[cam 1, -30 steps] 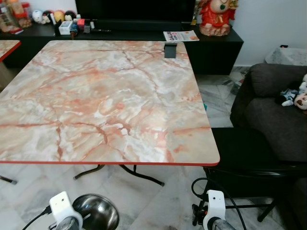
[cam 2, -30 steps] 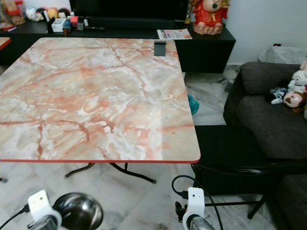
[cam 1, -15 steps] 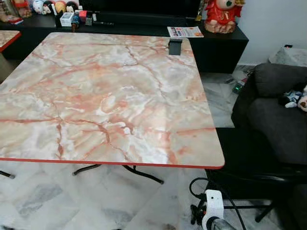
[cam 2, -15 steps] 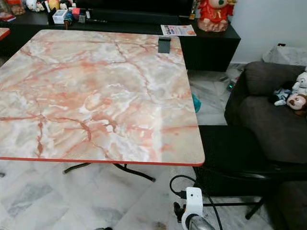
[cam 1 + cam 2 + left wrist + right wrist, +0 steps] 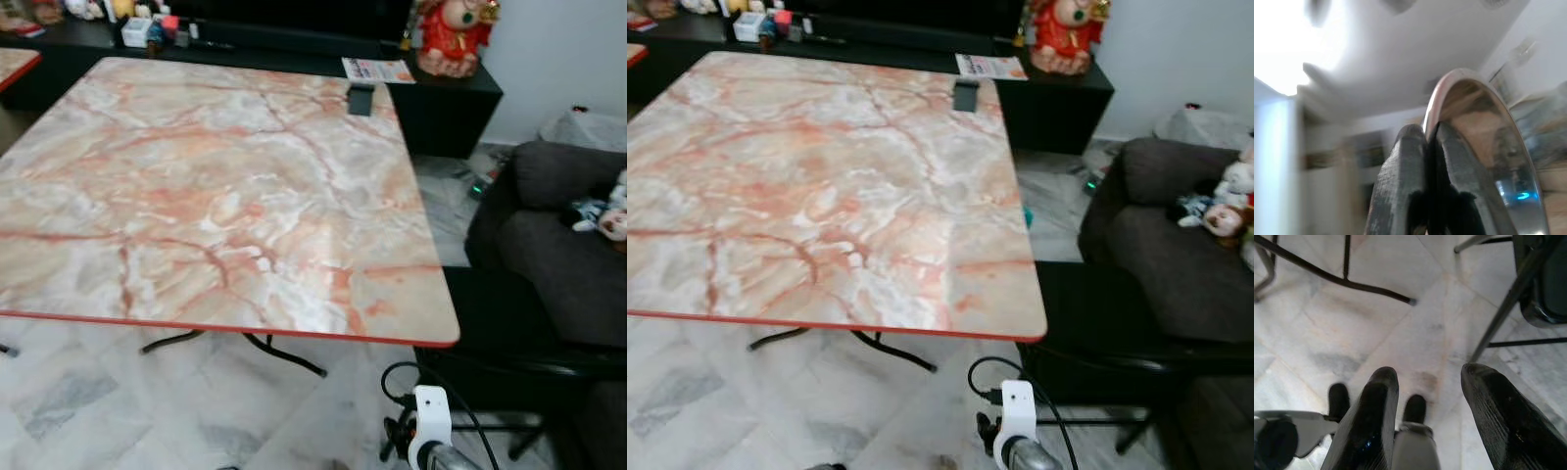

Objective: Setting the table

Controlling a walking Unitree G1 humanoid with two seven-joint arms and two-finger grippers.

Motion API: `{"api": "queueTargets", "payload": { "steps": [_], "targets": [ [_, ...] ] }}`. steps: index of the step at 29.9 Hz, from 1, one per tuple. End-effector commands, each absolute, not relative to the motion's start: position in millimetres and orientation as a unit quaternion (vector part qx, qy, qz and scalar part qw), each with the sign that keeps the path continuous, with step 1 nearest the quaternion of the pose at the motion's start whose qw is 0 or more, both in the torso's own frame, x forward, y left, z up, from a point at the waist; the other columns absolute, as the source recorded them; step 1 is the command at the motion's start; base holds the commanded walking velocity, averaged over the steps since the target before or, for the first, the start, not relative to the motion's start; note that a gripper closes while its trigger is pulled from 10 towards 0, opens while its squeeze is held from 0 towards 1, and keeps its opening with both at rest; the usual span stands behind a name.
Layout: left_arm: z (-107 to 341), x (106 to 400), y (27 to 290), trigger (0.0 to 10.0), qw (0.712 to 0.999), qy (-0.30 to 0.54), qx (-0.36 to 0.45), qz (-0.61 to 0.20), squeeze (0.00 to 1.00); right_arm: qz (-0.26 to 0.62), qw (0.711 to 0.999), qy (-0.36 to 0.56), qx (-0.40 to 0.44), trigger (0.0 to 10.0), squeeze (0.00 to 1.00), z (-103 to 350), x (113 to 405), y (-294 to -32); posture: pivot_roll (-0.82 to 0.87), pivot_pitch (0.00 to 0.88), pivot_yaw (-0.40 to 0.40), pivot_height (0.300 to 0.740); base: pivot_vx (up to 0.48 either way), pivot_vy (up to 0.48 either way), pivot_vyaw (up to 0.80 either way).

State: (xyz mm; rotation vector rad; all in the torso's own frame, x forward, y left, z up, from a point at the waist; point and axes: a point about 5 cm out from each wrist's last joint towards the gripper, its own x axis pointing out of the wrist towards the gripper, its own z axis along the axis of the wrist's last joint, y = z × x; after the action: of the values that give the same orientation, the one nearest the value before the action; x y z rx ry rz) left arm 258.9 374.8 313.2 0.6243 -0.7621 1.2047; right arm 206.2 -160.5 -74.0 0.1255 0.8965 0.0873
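Observation:
A large marble-patterned table with a red edge stands in front of me. My left gripper is shut on the rim of a shiny steel bowl, held up against a pale ceiling and wall. My right gripper hangs open over the marble floor, nothing between its fingers. That arm's wrist, with its white camera block, is low beside the table's near right corner.
A small dark object stands at the table's far edge. A black chair sits by the table's right corner, with a dark sofa holding soft toys beyond it. A black cabinet runs behind. Table legs cross the floor.
The left arm with the steel bowl, at the bottom left of the eye views a second ago, has left them. The camera has shifted slightly over the table.

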Motion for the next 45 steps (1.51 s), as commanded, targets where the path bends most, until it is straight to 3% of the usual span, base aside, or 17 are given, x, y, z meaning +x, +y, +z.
{"api": "queueTargets", "payload": {
  "steps": [1,2,5,9,10,13,16,18,19,21,27,45],
  "targets": [
    [295.4,300.8,354.7,10.0,0.859,-0.296,0.132,0.396,0.0,0.038,0.896,0.438,0.056,10.0,0.0,-75.6,203.3,-162.5,0.13,0.105,-0.07,0.731,0.0,0.0,0.0],
    [294.1,306.0,350.6,10.0,0.874,-0.291,0.106,0.375,0.0,0.037,0.896,0.438,0.056,10.0,0.0,-75.6,203.2,-162.7,0.13,0.105,-0.07,0.731,0.0,0.0,0.0],
    [286.4,333.6,302.9,10.0,0.932,-0.268,-0.012,0.244,0.0,0.033,0.897,0.436,0.061,10.0,0.0,-75.6,203.1,-162.8,0.11,0.094,-0.058,0.731,0.0,0.0,0.0],
    [265.3,350.9,273.9,10.0,0.951,-0.219,-0.129,0.179,0.0,0.03,0.897,0.435,0.063,10.0,0.0,-75.9,202.5,-162.9,0.09,0.087,-0.051,0.731,0.0,0.0,0.0],
    [265.3,350.9,273.9,10.0,0.951,-0.219,-0.129,0.179,0.0,0.03,0.897,0.435,0.063,10.0,0.0,-75.9,202.5,-162.9,0.09,0.087,-0.051,0.731,0.0,0.0,0.0],
    [244.2,361.1,254.2,10.0,0.95,-0.175,-0.235,0.11,0.0,0.026,0.897,0.436,0.066,10.0,0.0,-76.3,201.5,-164.1,0.08,0.094,-0.051,0.731,0.0,0.0,0.0],
    [229.8,362.2,249.3,10.0,0.953,-0.145,-0.249,0.088,0.0,0.022,0.897,0.436,0.067,10.0,0.0,-76.8,200.4,-165.9,0.08,0.102,-0.052,0.731,0.0,0.0,0.0],
    [220.1,360.1,249.3,10.0,0.941,-0.132,-0.3,0.084,0.0,0.02,0.897,0.437,0.067,10.0,0.0,-77.3,199.1,-167.5,0.08,0.11,-0.053,0.731,0.0,0.0,0.0],
    [212.2,357.5,255.1,10.0,0.916,-0.124,-0.366,0.11,0.0,0.016,0.897,0.437,0.068,10.0,0.0,-77.8,198.1,-168.5,0.08,0.111,-0.054,0.731,0.0,0.0,0.0],
    [203.7,354.2,257.7,10.0,0.902,-0.111,-0.399,0.122,0.0,0.015,0.896,0.438,0.068,10.0,0.0,-78.1,197.3,-169.1,0.08,0.114,-0.055,0.731,0.0,0.0,0.0],
    [170.9,345.2,245.4,10.0,0.909,-0.038,-0.399,0.119,0.0,0.017,0.896,0.439,0.067,10.0,0.0,-78.3,197.2,-167.9,0.09,0.13,-0.058,0.731,0.0,0.0,0.0],
    [161.6,344.7,233.1,10.0,0.924,0.042,-0.356,0.13,0.0,0.018,0.896,0.437,0.072,10.0,0.0,-77.5,199.4,-163.7,0.09,0.128,-0.041,0.731,0.0,0.0,0.0]
  ]
}}
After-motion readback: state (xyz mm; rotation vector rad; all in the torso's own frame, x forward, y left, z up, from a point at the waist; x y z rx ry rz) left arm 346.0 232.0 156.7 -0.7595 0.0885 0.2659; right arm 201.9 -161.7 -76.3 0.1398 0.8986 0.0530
